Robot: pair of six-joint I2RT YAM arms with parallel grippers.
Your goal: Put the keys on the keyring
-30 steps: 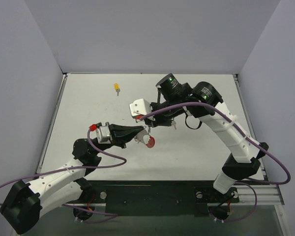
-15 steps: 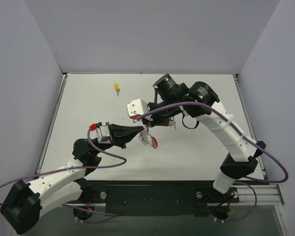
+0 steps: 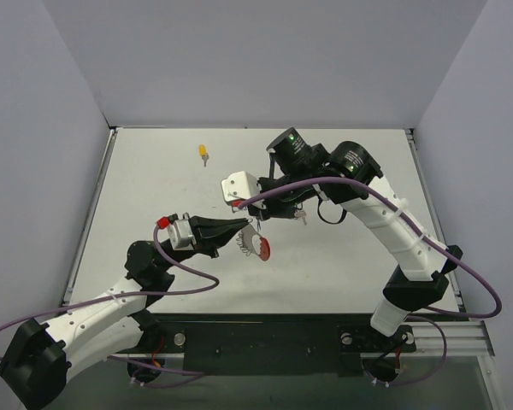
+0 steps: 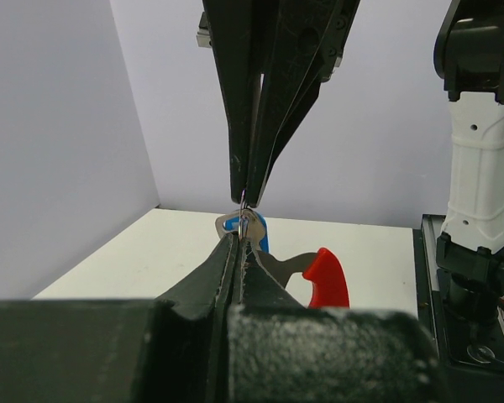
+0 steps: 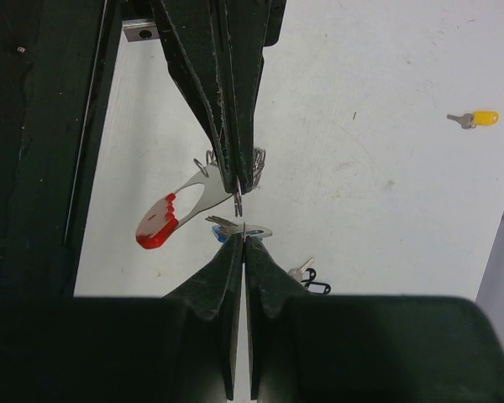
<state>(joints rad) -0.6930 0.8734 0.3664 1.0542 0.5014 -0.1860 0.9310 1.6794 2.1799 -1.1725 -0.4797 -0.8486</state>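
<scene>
My left gripper (image 3: 250, 229) is shut on the keyring (image 3: 260, 246), a silver loop with a red arc (image 4: 323, 277) that hangs to the right of its fingers. Small wire rings dangle at its tip (image 5: 238, 197). My right gripper (image 3: 258, 215) comes from the far side, shut on the blue key (image 5: 235, 228), and its tip meets the left gripper's tip almost point to point. In the left wrist view the blue head (image 4: 258, 232) shows just behind the keyring. A yellow key (image 3: 203, 152) lies at the back left. A black key (image 5: 311, 279) lies on the table under the right arm.
The white table (image 3: 154, 256) is walled by grey panels left, right and behind. A black rail (image 3: 265, 337) with both arm bases runs along the near edge. Purple cables loop along both arms.
The right arm has shifted slightly left, bringing the blue key closer to the keyring. The left gripper holds nearly still; the red arc has swung a little.
</scene>
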